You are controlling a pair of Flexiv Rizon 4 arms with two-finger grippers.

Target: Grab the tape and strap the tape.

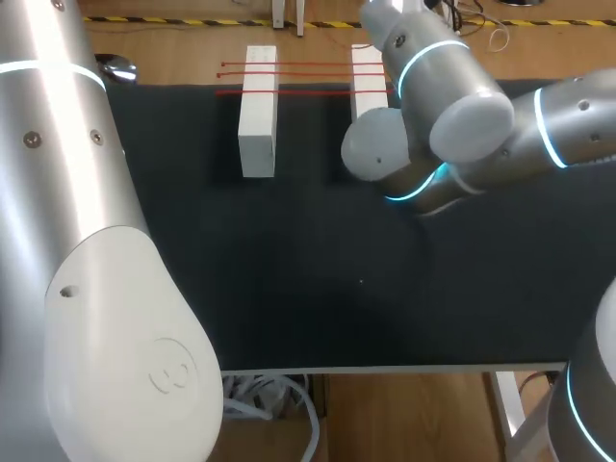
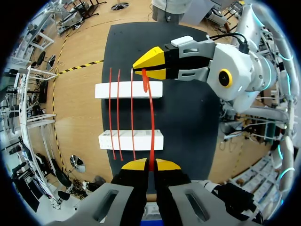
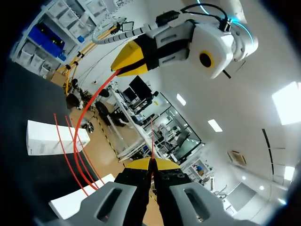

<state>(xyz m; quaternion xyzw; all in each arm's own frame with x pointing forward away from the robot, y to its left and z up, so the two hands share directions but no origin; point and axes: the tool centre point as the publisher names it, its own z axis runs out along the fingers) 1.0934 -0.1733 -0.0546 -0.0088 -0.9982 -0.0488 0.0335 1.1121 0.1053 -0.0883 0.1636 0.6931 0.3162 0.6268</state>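
Red tape [image 2: 152, 122], one end pinched in my left end effector [image 2: 150, 165], other in my right end effector [image 3: 150, 164], spanned above two white blocks [image 2: 129, 89] on the counter [image 2: 188, 117], seemingly for laying across both.

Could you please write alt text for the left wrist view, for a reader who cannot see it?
The left fingers pinch one end of a red tape and the right fingers, ahead, pinch the other end, holding it stretched across two white blocks on a black mat. Three more red strips lie over the blocks beside it.
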